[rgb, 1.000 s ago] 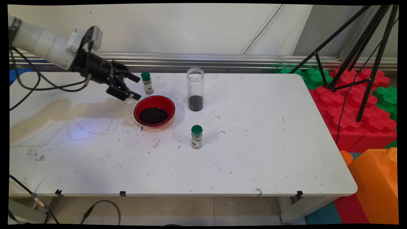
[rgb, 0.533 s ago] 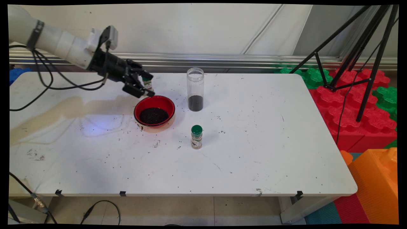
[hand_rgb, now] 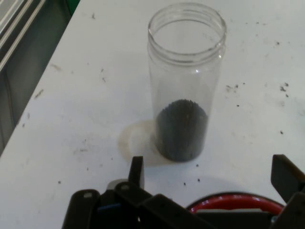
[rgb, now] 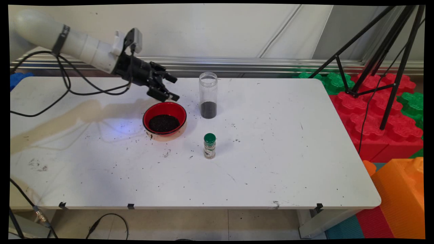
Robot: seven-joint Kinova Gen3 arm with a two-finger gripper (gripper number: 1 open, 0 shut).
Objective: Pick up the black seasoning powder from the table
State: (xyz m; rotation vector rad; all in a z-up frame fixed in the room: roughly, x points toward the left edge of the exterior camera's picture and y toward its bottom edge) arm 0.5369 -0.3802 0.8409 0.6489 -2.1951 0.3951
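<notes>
Standing nearest the camera on the white counter (rgb: 271,176) is a small spice jar with a green cap (rgb: 210,145), upright and alone, with dark specks scattered over the surface around it. Farther back and to its left sits a red bowl (rgb: 164,118) holding a layer of dark granules. Just beyond the bowl's far rim hangs the black claw (rgb: 172,88), carried on the white arm (rgb: 67,44) that reaches in from the upper left with black cables (rgb: 67,84) drooping beneath it. The claw is spread wide and holds nothing; it touches neither bowl nor jar. In the hand view its two fingers (hand_rgb: 137,171) stand far apart at the bottom, the bowl's red rim (hand_rgb: 233,202) showing between them. To the claw's right, near the counter's far edge, stands a tall clear jar (rgb: 208,95), upright, lidless, with dark granules filling its lowest part; the hand view (hand_rgb: 185,81) faces it squarely. Beyond the counter's right end are a black tripod (rgb: 383,51) and red and green foam blocks (rgb: 373,112).
</notes>
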